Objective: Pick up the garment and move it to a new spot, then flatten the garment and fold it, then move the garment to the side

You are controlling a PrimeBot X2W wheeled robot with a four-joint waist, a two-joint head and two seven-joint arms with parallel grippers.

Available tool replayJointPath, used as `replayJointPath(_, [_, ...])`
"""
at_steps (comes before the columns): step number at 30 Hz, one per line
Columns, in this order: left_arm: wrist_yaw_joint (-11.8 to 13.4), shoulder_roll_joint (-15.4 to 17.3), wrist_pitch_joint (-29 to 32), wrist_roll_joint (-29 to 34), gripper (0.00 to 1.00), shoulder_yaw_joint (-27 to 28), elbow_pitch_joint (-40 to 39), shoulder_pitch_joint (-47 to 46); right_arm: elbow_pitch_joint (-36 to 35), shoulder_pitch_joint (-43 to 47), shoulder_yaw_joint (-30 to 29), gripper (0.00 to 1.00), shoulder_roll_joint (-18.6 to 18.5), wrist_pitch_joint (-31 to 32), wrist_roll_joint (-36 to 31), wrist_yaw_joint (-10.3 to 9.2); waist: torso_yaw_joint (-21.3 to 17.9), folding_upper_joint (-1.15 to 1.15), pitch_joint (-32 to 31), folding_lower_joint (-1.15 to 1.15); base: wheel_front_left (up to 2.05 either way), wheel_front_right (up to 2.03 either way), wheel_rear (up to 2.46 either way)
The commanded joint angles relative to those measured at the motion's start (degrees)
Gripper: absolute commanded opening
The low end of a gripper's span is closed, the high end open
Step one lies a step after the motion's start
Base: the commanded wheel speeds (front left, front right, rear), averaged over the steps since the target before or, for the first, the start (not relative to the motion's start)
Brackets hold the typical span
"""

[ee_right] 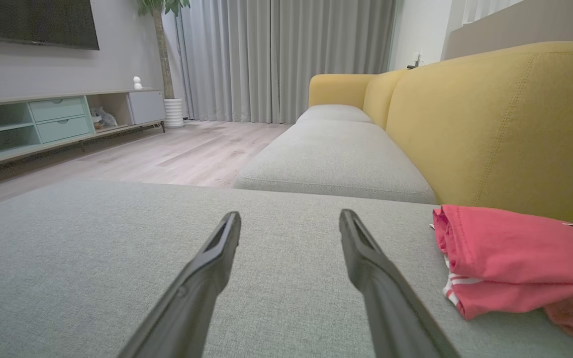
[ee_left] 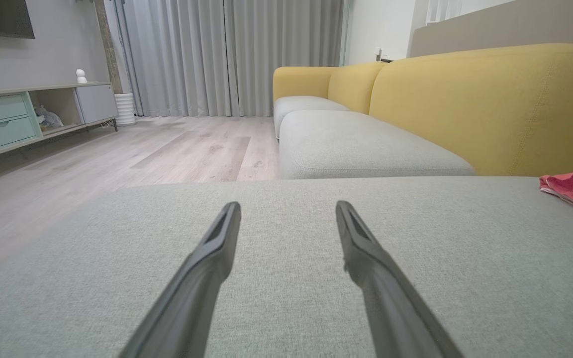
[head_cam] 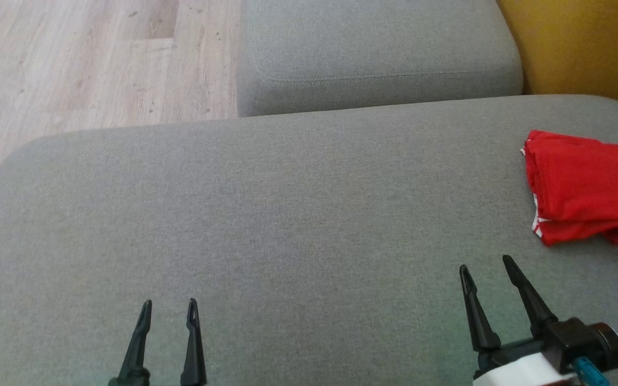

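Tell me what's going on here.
A two-armed robot faces a grey sofa cushion. A red jersey lies folded in layers on the cushion, to the robot's right, near the yellow backrest. Neither arm is handling it. The left end effector and right end effector both stand open and empty over the cushion, the right one nearer the jersey but apart from it.
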Motion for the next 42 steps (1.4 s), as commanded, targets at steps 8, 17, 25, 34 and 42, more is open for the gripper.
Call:
replayJointPath(8, [0.5,-0.2,-0.3,-0.6,1.0,2.3,-1.2,-1.1,-1.1,-1.4,0.8,1.0,-0.2,-0.6,1.2,-0.04,-0.5,-0.01,-0.3,0.0,0.0,0.0,0.0])
replayJointPath(17, [0.4,0.0,0.3,-2.2,0.0,0.2,4.2,0.3,4.3,0.9,-0.1,0.0,-0.1,0.5,2.8,0.0,-0.6,-0.01,-0.2,0.0,0.0,0.0,0.0])
replayJointPath(25, [-0.3,0.4,1.2,-7.4,0.0,0.7,4.5,-0.8,4.6,-0.1,-0.4,0.0,-0.4,1.3,8.4,0.0,-0.6,-0.01,0.0,0.0,0.0,0.0,0.0])
replayJointPath(34, [-1.4,0.7,2.3,-13.9,0.0,1.5,5.1,-2.2,5.0,-1.3,-0.7,0.0,-0.8,2.4,15.4,-0.01,-0.5,-0.01,0.2,0.0,0.0,0.0,0.0])
replayJointPath(42, [-2.3,0.9,3.4,-19.7,0.0,2.2,5.6,-3.5,5.2,-2.4,-1.1,0.0,-1.1,3.4,21.6,-0.01,-0.5,-0.01,0.3,0.0,0.0,0.0,0.0])
